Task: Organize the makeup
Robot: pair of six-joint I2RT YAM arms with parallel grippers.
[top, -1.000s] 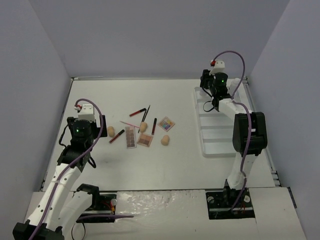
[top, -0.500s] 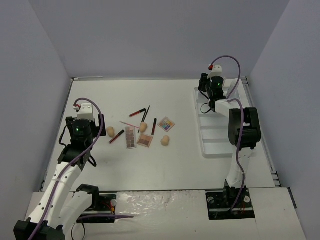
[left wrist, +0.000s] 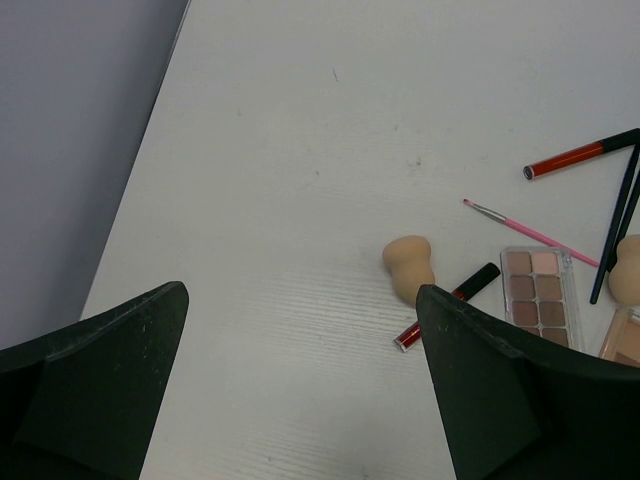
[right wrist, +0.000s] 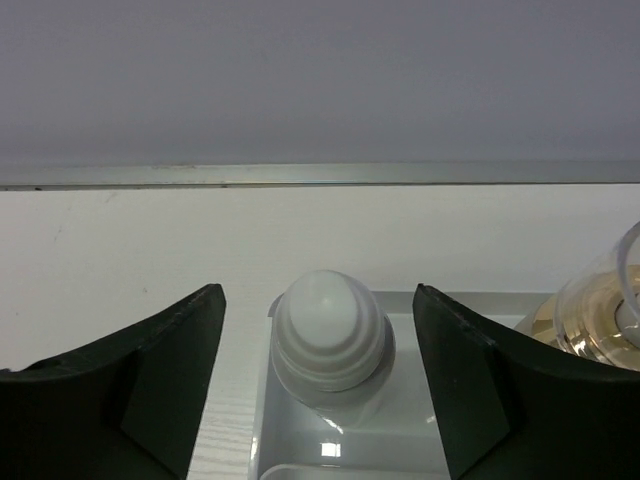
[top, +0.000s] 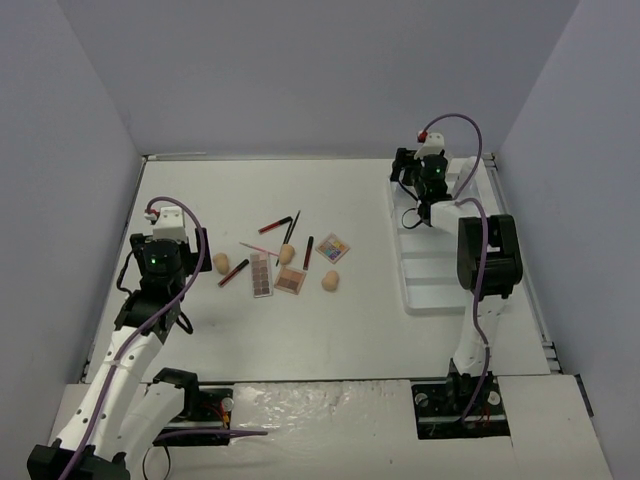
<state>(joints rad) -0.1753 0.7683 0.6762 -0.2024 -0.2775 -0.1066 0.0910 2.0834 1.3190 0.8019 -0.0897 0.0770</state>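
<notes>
Over the white plastic tray (top: 430, 285), the right gripper (right wrist: 318, 300) is hanging loose around a small round white bottle (right wrist: 330, 325), not squeezing it; the left gripper (left wrist: 302, 292) is hovering, spread wide.

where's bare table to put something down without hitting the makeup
Bare table lies left of the makeup and beyond it toward the back wall, and in the strip between the colourful palette and the tray. Crowded: the centre, around the long palette and sponges.
</notes>
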